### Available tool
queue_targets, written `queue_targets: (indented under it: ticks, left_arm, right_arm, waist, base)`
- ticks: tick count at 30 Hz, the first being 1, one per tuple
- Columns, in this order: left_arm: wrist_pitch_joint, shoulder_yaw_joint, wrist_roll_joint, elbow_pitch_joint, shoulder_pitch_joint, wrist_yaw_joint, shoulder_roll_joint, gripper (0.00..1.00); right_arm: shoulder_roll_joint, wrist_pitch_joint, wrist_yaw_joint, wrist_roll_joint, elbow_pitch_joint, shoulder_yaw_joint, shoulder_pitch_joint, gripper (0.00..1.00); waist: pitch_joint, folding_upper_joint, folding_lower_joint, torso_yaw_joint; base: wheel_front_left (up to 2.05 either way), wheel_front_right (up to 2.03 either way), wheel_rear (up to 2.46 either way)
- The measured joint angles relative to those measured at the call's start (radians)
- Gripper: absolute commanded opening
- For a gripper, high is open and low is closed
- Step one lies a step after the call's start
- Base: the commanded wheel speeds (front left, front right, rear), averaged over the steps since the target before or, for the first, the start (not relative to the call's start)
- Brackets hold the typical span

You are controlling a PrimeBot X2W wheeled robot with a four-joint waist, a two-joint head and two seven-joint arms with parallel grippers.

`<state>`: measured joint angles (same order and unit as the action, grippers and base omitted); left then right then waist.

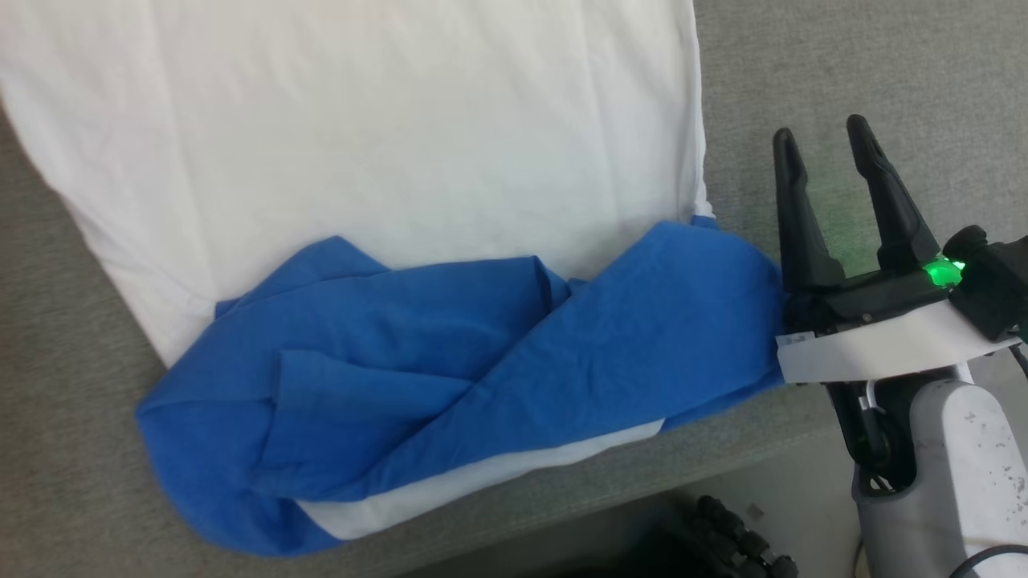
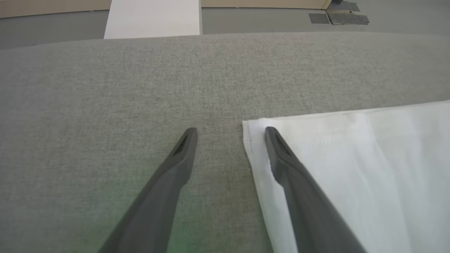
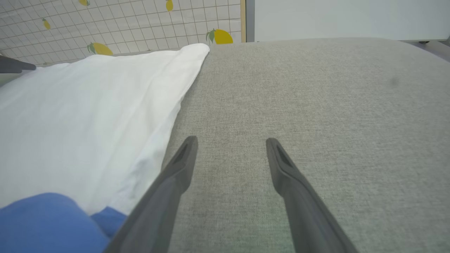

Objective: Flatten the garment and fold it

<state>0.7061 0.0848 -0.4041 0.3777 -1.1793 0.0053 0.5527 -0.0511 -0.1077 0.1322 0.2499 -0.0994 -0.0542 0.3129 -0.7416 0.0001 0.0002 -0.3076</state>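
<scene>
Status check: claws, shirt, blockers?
Open and empty: left claw over shirt corner, right claw beside blue sleeves. White body flat, sleeves bunched. No blockers seen.

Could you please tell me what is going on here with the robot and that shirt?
The robot is working on flattening a T-shirt on a grey padded surface. Its white body lies mostly smooth, but the blue sleeve end is bunched up at the near edge. The right end effector is open beside that bunch, holding nothing. The left end effector is open too, straddling the edge by a white hem corner without gripping it.
</scene>
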Motion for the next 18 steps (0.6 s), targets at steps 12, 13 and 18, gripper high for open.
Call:
queue_targets:
  ticks: [12,13,18]
  left_arm:
    - [0.16,0.017,0.03,-0.039,-0.051,0.078,0.042,0.0]
    - [0.174,0.022,0.03,-0.045,-0.051,0.077,0.042,0.0]
    - [0.203,0.036,0.007,-0.074,-0.033,0.065,0.039,0.0]
  right_arm:
    - [0.0,-0.008,0.0,-0.006,-0.005,-0.02,0.031,1.0]
    - [0.0,-0.002,0.0,-0.015,-0.013,-0.019,0.05,1.0]
    - [0.0,0.059,0.0,-0.066,-0.044,-0.04,0.157,1.0]
  waist:
    - [-0.054,0.0,-0.0001,-0.05]
    - [-0.054,0.0,-0.0001,-0.047]
    - [-0.048,0.0,-0.0002,-0.031]
  base:
    - [0.0,0.0,0.0]
    - [0.0,0.0,0.0]
    - [0.0,0.0,0.0]
